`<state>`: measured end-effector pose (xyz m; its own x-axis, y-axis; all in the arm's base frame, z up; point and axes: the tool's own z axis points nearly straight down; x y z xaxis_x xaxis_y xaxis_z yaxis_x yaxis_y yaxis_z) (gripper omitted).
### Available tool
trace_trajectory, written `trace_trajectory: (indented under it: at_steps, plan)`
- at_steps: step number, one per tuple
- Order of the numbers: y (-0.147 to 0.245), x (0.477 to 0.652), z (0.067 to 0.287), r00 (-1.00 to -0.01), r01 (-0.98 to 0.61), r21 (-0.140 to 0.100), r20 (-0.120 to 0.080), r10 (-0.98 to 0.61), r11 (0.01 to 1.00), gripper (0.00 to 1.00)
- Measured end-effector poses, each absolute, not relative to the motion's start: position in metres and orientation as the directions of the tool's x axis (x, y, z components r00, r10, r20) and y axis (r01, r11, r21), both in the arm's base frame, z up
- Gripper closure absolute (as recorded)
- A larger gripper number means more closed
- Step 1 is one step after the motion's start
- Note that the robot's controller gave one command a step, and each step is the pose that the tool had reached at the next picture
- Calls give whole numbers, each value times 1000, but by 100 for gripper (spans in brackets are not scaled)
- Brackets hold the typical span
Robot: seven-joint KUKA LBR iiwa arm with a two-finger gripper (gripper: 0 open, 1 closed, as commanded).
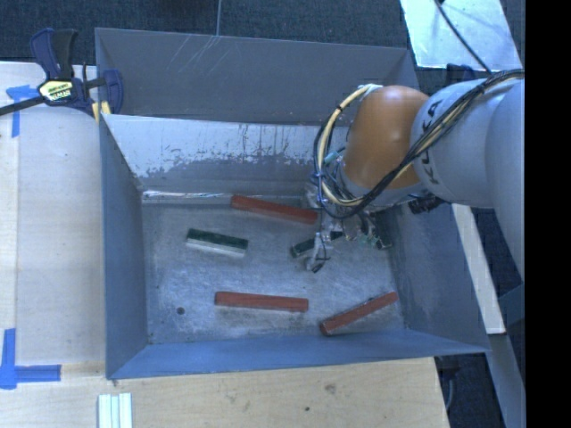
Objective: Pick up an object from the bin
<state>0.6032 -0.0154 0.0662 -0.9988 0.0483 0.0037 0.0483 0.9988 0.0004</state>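
- Camera view. Arm comes in from the right. Its orange cover (384, 141) and looped cables (332, 136) hang over the right half of the bin (123, 239), and the wrist points down into it.
- Gripper (317, 259) is low, close to the floor, right of centre. I judge it is placed there to come straight down on something, not to sweep.
- I cannot tell whether it is spread or closed, as the tip is too dark and cluttered to read. I see nothing clearly gripped in it.
- Five loose things lie flat and apart, with no heap, so each can be approached alone.
- Upper bar (268, 209), red-brown, lies along the foot of the back wall. Its right end is just above the gripper tip and partly under the wrist. The green block at the tip is the nearest thing and my likeliest pick.
- The bar is beside the tip, towards the back wall, not under it. I see no contact.
- Dark green block sits just left of the tip.
- Other green block (217, 242) lies left of the gripper, apart from it.
- Lower bar (261, 302) lies near the front, left of and below the tip.
- Tilted bar (359, 313) lies at the front right, its right end raised toward the side wall.
- My judgement: the pick is not yet made.
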Motion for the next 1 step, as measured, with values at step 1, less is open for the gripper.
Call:
trace_trajectory:
  at_steps: [1]
  plan:
    - [-18, 605, 70, -999, 50, 0, -3, 50, 999, 100]
